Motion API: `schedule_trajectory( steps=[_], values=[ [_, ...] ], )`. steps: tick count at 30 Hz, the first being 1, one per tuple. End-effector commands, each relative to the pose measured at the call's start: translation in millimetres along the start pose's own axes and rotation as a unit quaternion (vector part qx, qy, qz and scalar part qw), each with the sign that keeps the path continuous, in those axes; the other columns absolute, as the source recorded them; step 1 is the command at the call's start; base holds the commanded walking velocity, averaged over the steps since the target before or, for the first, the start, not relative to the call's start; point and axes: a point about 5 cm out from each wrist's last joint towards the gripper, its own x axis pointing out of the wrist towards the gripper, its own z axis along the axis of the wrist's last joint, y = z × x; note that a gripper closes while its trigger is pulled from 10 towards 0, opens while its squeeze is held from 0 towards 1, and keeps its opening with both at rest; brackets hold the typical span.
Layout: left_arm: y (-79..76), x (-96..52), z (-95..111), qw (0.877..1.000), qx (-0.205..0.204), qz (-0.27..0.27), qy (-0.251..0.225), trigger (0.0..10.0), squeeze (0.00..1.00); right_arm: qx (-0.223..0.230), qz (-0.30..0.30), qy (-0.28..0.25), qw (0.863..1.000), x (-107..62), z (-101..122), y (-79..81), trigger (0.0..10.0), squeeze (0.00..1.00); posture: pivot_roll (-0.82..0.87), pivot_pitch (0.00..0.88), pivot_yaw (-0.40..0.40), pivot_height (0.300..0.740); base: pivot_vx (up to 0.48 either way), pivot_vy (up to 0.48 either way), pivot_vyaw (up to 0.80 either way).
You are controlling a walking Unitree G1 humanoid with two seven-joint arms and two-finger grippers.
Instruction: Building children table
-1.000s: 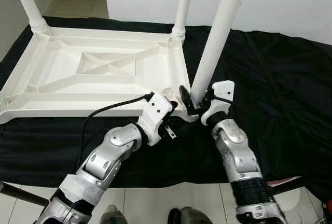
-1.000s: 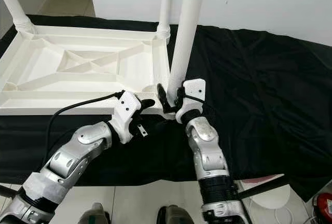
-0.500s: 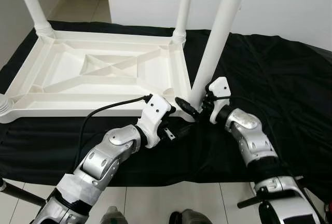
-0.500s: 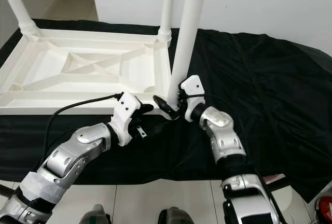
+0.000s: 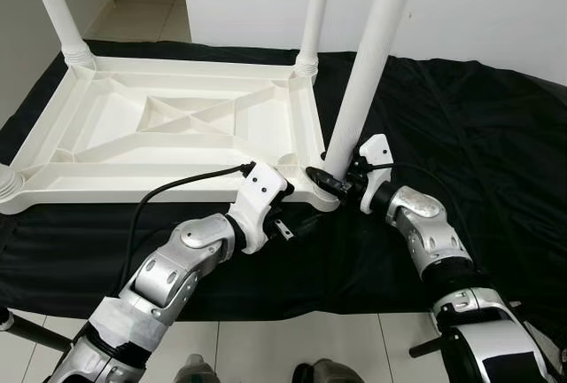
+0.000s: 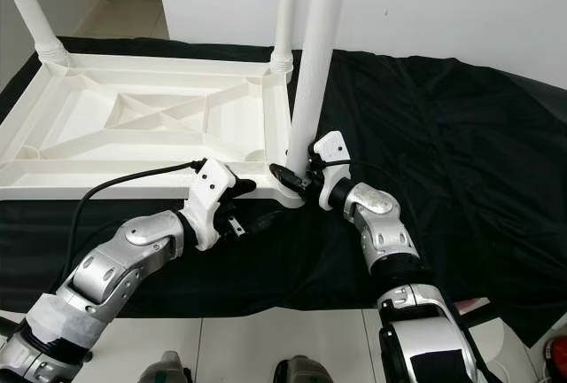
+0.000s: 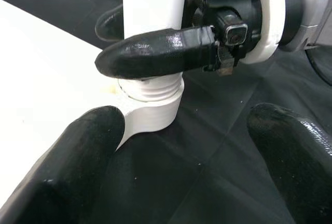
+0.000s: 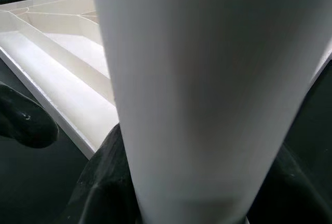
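A white plastic children's table [image 5: 159, 183] lies upside down on a black cloth [image 5: 478, 135]. Two legs stand at its far corners, the far left leg [image 5: 58, 6] and the far right leg [image 5: 314, 11]. A third leg [image 5: 368, 55] stands slightly tilted at the near right corner, its threaded base [image 7: 150, 86] in the corner socket. My right gripper [image 5: 332, 179] is shut on this leg just above the socket, one finger [image 7: 155, 53] across its front. My left gripper [image 7: 184, 130] is open just in front of that corner, one finger on each side, apart from it.
The near left corner socket [image 5: 7, 183] has a leg in it. A black cable [image 5: 177, 186] runs from my left wrist over the table's near rim. Tiled floor [image 5: 266, 347] lies along the cloth's near edge, with a dark rod [image 5: 27, 334] at the left. A white wall [image 5: 496, 2] stands behind.
My right forearm has swung out to the right and the wrist has turned, so its fingers now reach the leg's base from the side. The left gripper has stayed by the corner.
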Motion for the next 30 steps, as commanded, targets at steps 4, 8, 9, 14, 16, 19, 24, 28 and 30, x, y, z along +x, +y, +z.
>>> schedule_trajectory(
  steps=[4,8,9,14,16,19,24,28,30],
  values=[
    [-9.7,1.7,0.2,0.998,0.010,-0.069,0.002,10.0,0.00,0.006,-0.005,0.016,1.000,-4.4,-12.9,8.7,10.0,0.00,0.08,0.000,-0.032,0.740,0.000,0.000,0.00],
    [-10.2,1.7,0.2,0.998,0.009,-0.067,-0.002,10.0,0.00,0.004,-0.048,0.024,0.999,-4.5,-17.2,13.3,10.0,0.00,0.08,0.000,-0.035,0.740,0.000,0.000,0.00],
    [-10.4,1.6,0.0,0.998,0.009,-0.066,-0.003,10.0,0.00,0.000,-0.076,0.028,0.997,-4.4,-18.5,14.8,10.0,0.00,0.08,0.000,-0.040,0.740,0.000,0.000,0.00],
    [-9.9,0.3,0.0,0.998,0.009,-0.060,-0.007,10.0,0.00,0.008,-0.162,0.035,0.986,-5.1,-20.6,17.4,10.0,0.00,0.08,0.000,-0.056,0.740,0.000,0.000,0.00],
    [-9.4,-0.3,-0.2,0.998,0.009,-0.058,-0.007,10.0,0.00,0.018,-0.188,0.034,0.981,-5.3,-20.6,18.8,10.0,0.00,0.08,0.000,-0.061,0.740,0.000,0.000,0.00],
    [-8.3,-1.7,-0.4,0.999,0.007,-0.052,-0.007,10.0,0.00,0.055,-0.257,0.030,0.964,-5.5,-20.8,22.7,10.0,0.00,0.08,0.006,-0.071,0.740,0.000,0.000,0.00],
    [-8.9,-2.7,0.2,0.999,0.005,-0.048,-0.008,10.0,0.00,0.091,-0.349,0.009,0.933,-1.0,-14.9,34.3,10.0,0.00,0.09,0.021,-0.073,0.740,0.000,0.000,0.00],
    [-9.6,-3.4,0.1,0.999,0.004,-0.049,-0.008,10.0,0.00,0.095,-0.358,-0.003,0.929,5.7,-6.9,45.2,10.0,0.00,0.09,0.026,-0.073,0.740,0.000,0.000,0.00],
    [-9.7,-3.2,-0.2,0.999,0.004,-0.049,-0.007,10.0,0.00,0.094,-0.348,-0.008,0.933,7.1,-5.0,49.0,10.0,0.00,0.08,0.030,-0.071,0.740,0.000,0.000,0.00]
  ],
)
